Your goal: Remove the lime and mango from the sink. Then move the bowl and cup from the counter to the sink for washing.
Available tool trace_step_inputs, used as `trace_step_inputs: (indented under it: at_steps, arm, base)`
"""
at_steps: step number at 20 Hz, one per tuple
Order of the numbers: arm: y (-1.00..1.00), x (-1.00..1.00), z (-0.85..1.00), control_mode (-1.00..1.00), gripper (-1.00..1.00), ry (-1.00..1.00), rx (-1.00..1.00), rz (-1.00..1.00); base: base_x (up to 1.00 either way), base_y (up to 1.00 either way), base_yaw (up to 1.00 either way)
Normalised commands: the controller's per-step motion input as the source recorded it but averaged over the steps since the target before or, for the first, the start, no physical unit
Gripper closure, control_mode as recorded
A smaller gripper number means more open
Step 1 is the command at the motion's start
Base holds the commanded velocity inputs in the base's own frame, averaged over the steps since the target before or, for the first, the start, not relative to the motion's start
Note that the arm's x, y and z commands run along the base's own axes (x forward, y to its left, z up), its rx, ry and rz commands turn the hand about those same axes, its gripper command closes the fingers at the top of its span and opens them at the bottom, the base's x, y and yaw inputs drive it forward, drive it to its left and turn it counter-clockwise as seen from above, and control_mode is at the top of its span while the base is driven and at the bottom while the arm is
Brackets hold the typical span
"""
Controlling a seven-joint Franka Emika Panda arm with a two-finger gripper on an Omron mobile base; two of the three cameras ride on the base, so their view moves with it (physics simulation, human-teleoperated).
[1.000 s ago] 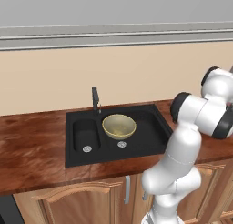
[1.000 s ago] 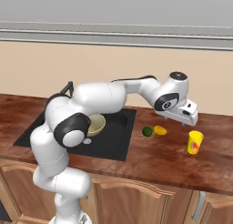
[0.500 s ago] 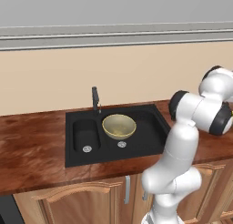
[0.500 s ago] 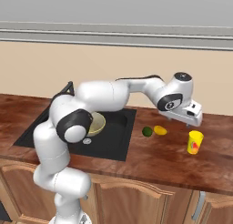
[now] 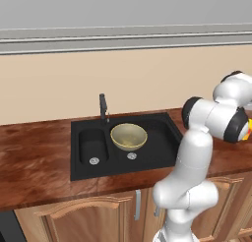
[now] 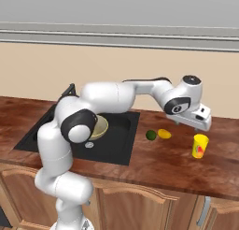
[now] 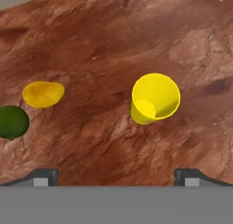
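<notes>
Gripper [image 6: 201, 125] hung w/ jaws wide apart, empty, above the cup [image 6: 200, 146]. Cup: yellow cylinder w/ red-orange mark, upright, open mouth round, on the glossy reddish-brown wood-grain counter [image 6: 154, 161] toward its right end. Mango [image 6: 164, 133], smooth yellow-orange oval, lay just beside the lime [image 6: 151, 135], small dark green ball, both on counter betw. cup and the sink [image 6: 119, 149] right edge. Bowl [image 5: 129, 136], round olive-tan w/ pale speckled inside, sat in the big basin of the black sink nr the dark faucet [image 5: 103, 107].

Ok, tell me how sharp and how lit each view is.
Left base view: crisp, even light, soft sheen on the glossy reddish-brown counter. Right base view: the small yellow cylindrical cup throws only a faint shadow. Hand view: slightly soft wood grain, no glare.
</notes>
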Motion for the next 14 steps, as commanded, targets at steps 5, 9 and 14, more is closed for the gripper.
trace_step_inputs:
  at_steps: [5,9,14]
  arm:
    - [-0.12,0.00,-0.05,-1.00,-1.00,0.00,0.00,0.00]
    - [-0.06,0.00,-0.07,-1.00,-1.00,0.00,0.00,0.00]
    - [-0.03,0.00,-0.08,-1.00,-1.00,0.00,0.00,0.00]
  base:
    - [0.00,0.00,0.00]
    - [0.00,0.00,0.00]
    - [0.00,0.00,0.00]
